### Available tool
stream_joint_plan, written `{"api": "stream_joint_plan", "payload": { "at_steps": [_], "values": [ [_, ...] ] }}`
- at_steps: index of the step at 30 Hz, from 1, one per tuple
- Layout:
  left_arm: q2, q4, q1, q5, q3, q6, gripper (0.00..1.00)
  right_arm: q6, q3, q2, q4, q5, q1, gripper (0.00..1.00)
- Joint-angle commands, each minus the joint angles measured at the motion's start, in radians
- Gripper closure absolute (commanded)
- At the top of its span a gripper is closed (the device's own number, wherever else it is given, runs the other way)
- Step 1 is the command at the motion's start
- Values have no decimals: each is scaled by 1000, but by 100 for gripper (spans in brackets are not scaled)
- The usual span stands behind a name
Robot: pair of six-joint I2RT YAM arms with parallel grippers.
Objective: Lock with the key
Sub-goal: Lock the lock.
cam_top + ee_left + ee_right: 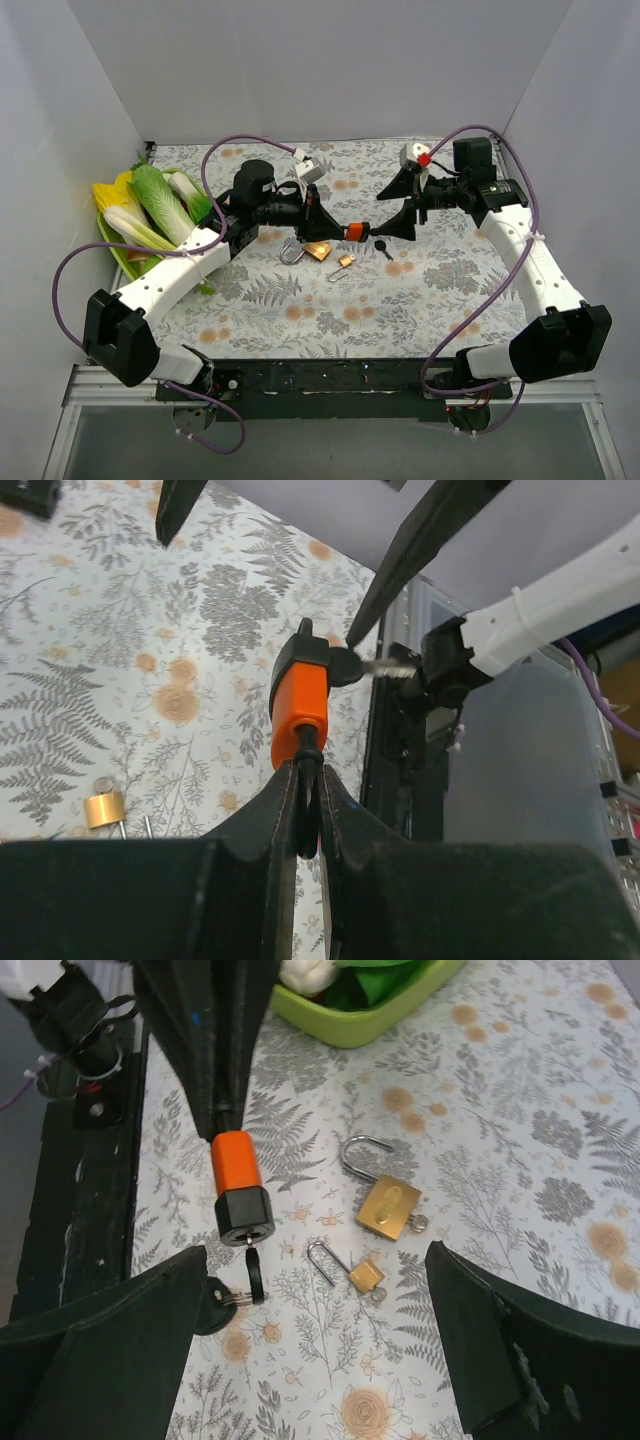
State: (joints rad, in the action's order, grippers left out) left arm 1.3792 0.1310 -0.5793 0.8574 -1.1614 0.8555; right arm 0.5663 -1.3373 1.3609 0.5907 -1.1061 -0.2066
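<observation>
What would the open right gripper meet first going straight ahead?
Likely the key sticking out of the orange lock that the left gripper holds, though depth is unclear.

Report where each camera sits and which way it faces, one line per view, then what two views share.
Top: above and behind the robot, looking down at the table; left arm and right arm show.
Left wrist: on the left arm, looking along the left claw at the orange lock it grips.
Right wrist: on the right arm, looking down past the open right claw at brass locks.
Shared: both wrist views show the orange lock.
</observation>
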Motion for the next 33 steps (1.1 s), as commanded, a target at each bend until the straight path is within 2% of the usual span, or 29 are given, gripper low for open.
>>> {"api": "stream_joint_plan", "payload": {
  "at_steps": [1, 7, 12, 13, 15, 16, 18, 19, 20, 21, 22, 23, 25, 26, 29, 33],
  "values": [
    [-43, -36, 4, 175, -61, -26, 100, 283, -19, -40, 176, -6, -79, 3],
    [-37, -62, 2, 192, -66, -1, 100, 313, 15, -65, 161, 51, -171, 9],
    [-43, -82, 2, 186, -58, 8, 100, 277, 20, -49, 140, 52, -205, 25],
    [-45, -83, 2, 183, -57, 8, 100, 268, 20, -48, 133, 55, -211, 32],
    [-51, -91, 2, 172, -49, 10, 100, 242, 20, -42, 118, 66, -215, 40],
    [-54, -94, 2, 170, -44, 10, 100, 231, 18, -40, 112, 72, -220, 50],
    [-62, -97, 1, 155, -37, 8, 100, 192, 15, -36, 95, 89, -221, 60],
    [-65, -97, 1, 151, -35, 7, 100, 187, 4, -34, 101, 85, -223, 81],
    [-66, -93, 1, 146, -34, 2, 100, 179, 1, -29, 101, 81, -223, 94],
    [-71, -79, 2, 132, -37, -7, 99, 170, -3, -28, 101, 77, -223, 99],
    [-71, -56, 2, 126, -44, -42, 90, 152, -6, -28, 100, 74, -223, 99],
    [-71, 26, 4, 114, -55, -82, 73, 150, -11, -26, 101, 69, -223, 99],
    [-66, 117, 4, 80, -90, -209, 64, 127, -17, -29, 97, 61, -221, 99],
    [-63, 219, 3, 77, -104, -257, 62, 124, -19, -34, 95, 60, -223, 99],
    [-58, 321, 4, 51, -135, -329, 60, 115, -17, -43, 87, 57, -221, 99],
    [-63, 331, 4, 55, -136, -325, 61, 115, -17, -45, 90, 37, -223, 99]
  ]
}}
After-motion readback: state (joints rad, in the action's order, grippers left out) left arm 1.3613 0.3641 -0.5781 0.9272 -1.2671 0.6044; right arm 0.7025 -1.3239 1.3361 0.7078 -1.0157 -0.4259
